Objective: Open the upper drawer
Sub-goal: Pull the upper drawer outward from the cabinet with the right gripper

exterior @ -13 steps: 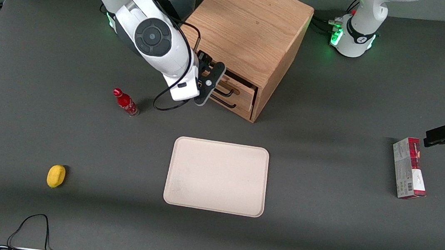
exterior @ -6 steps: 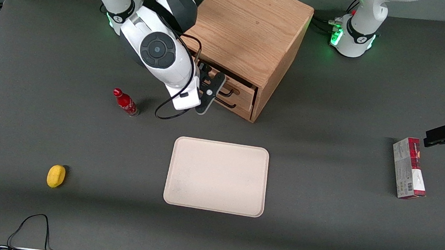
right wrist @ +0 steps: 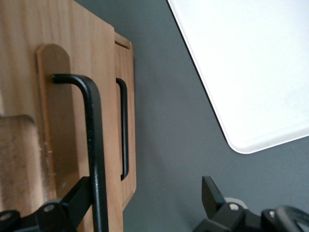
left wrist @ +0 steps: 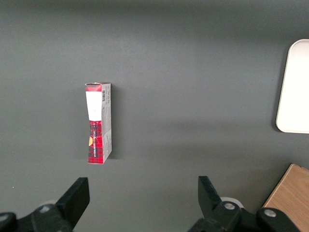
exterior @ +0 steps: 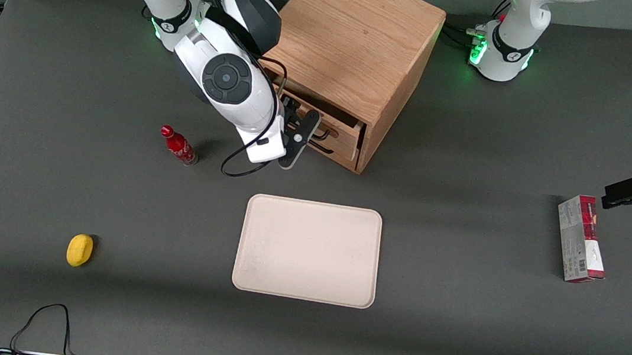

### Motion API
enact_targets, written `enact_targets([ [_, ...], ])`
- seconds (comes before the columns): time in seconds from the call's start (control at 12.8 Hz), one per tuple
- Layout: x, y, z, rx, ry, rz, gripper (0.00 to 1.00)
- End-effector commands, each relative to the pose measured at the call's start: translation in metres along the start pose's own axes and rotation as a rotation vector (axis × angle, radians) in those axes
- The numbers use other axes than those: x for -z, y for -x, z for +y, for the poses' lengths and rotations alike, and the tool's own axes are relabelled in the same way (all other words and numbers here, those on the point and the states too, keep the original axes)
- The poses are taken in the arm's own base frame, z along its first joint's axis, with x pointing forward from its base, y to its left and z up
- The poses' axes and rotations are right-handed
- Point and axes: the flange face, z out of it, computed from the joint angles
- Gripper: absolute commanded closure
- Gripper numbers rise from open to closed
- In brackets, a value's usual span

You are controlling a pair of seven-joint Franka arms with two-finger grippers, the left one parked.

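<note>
The upper drawer of the cabinet is shown slightly drawn out. The gripper is hooked, fingers spread, around its handle; slipping off is risked, since nothing is pinched.

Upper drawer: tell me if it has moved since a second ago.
Yes. The upper drawer has slid out of the cabinet toward the tray, drawn by the gripper at its handle; its front now stands proud of the lower drawer.
</note>
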Motion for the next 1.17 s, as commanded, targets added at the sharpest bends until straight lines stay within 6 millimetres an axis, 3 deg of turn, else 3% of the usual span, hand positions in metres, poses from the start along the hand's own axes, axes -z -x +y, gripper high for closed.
enact_targets([
  [0.0,-0.004,-0.006,0.005,0.027,0.006,0.009,0.0],
  [0.39,0.009,-0.006,0.013,0.067,0.019,0.032,0.0],
  [0.62,0.023,0.002,0.042,0.095,0.062,0.045,0.0],
  [0.86,0.021,0.003,0.065,0.105,0.107,0.033,0.0],
  [1.09,0.033,0.006,0.093,0.116,0.128,0.056,0.0],
])
